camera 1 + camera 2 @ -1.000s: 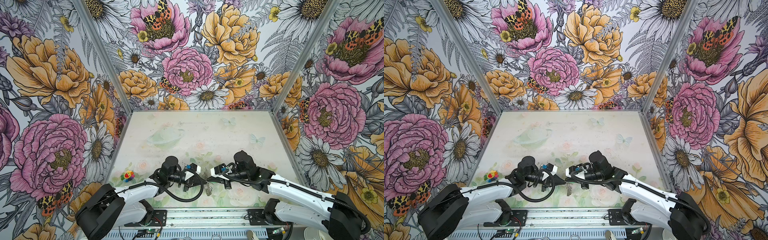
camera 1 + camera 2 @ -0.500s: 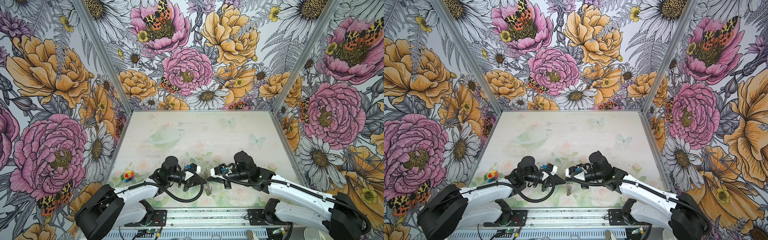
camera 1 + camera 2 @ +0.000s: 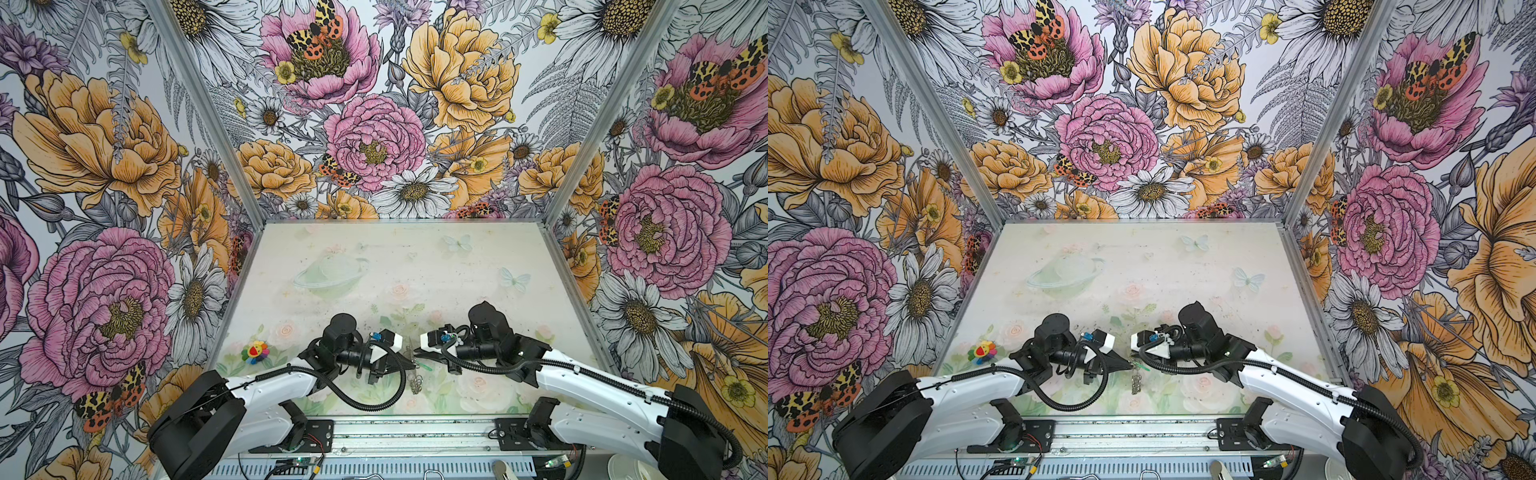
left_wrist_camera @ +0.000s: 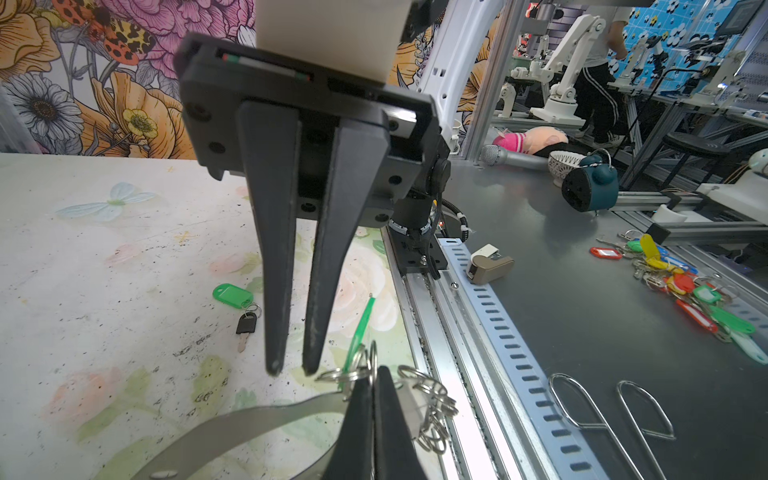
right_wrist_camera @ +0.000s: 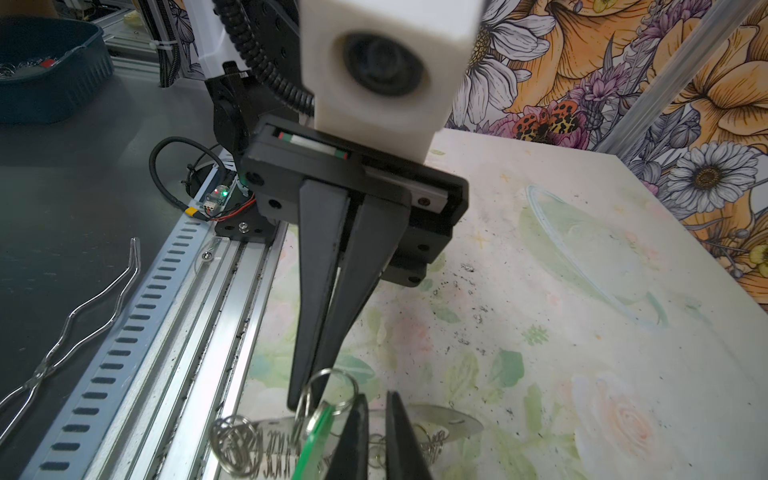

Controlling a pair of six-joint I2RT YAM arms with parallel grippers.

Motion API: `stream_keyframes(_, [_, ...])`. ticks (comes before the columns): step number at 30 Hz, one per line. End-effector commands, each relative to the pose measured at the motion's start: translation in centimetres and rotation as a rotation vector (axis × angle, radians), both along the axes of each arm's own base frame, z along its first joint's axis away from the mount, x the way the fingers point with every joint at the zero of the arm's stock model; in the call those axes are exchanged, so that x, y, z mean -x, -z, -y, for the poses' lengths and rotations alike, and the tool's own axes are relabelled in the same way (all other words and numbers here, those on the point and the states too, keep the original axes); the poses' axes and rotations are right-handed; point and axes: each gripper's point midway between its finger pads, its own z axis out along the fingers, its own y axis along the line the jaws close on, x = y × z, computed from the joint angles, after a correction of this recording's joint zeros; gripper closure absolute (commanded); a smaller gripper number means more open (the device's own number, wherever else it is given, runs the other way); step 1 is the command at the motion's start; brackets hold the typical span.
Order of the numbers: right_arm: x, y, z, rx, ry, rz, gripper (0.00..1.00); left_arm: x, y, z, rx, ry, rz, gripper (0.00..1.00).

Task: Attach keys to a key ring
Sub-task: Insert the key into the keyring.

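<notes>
The left claw (image 5: 305, 395) was shut tight on the key ring (image 4: 249, 419). It pinched the key ring at the edge, where the little silver rings (image 4: 432, 411) sat. This was near the middle of the front edge of the table (image 3: 415, 257). I could not tell if the grey plate touched the table.

The right claw (image 4: 291, 369) pointed at the left claw, tip to tip, just beside it. Its two fingers were only a little bit apart, and nothing was between them.

A green tag (image 4: 360, 324) was joined to one silver ring by the left claw's tip. I could not see its key.

One more key (image 4: 246, 323) lay flat on the table with its own green tag (image 4: 232, 295). It was near the right claw and apart from the key ring.

A small toy flower (image 3: 255, 351) of many colours sat near the left edge of the table, well apart from both claws.
</notes>
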Motion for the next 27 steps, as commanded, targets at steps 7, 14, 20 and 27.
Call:
stream_keyframes(7, [-1.1,-1.2,0.1,-0.024,0.070,0.042,0.82,-0.2,-1.6,0.3,0.049,0.003,0.082,1.00])
stream_keyframes(14, [-3.3,-2.3,1.2,-0.002,0.217,0.063,0.76,-0.8,-2.3,-0.2,0.083,-0.057,0.137,1.00])
stream_keyframes(20, [-2.6,-4.5,1.7,-0.015,0.200,0.063,0.75,-1.5,-2.7,-0.5,0.102,-0.112,0.165,1.00])
stream_keyframes(27, [1.0,-5.6,1.1,-0.051,0.030,-0.022,0.74,-2.8,-2.7,-0.8,0.102,-0.194,0.191,1.00])
